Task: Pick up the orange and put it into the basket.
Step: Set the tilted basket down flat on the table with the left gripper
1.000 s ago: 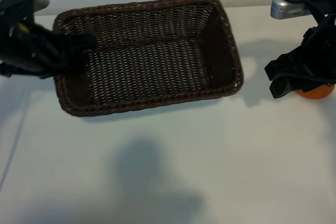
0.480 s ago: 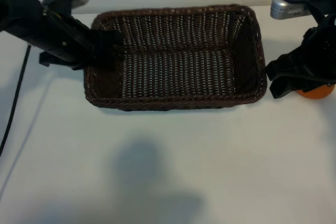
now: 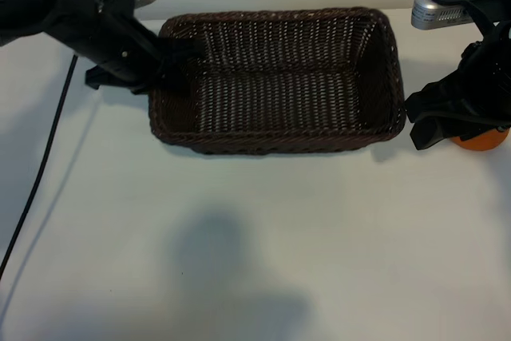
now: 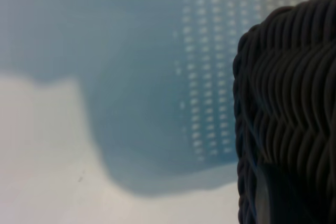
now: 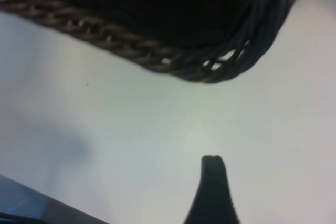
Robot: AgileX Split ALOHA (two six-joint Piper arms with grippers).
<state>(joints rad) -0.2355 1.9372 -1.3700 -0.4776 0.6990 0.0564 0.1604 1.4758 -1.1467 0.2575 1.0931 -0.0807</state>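
The small round orange fruit (image 3: 481,140) is seen on the white table (image 3: 255,245) at the far right of the exterior view, mostly hidden behind the right gripper (image 3: 427,124), whose black jaws are held spread just in front of and above it; no grip on the orange is shown. In the right wrist view only one black fingertip (image 5: 212,174) is visible over bare table, with a corner of the basket (image 5: 231,51) near. The large rectangular dark brown woven wicker basket (image 3: 279,127) lies just beside the right gripper, its right end nearly touching it. The basket's left end is pinched at the braided rim by the left gripper (image 3: 169,73), narrowly closed on the wicker wall.
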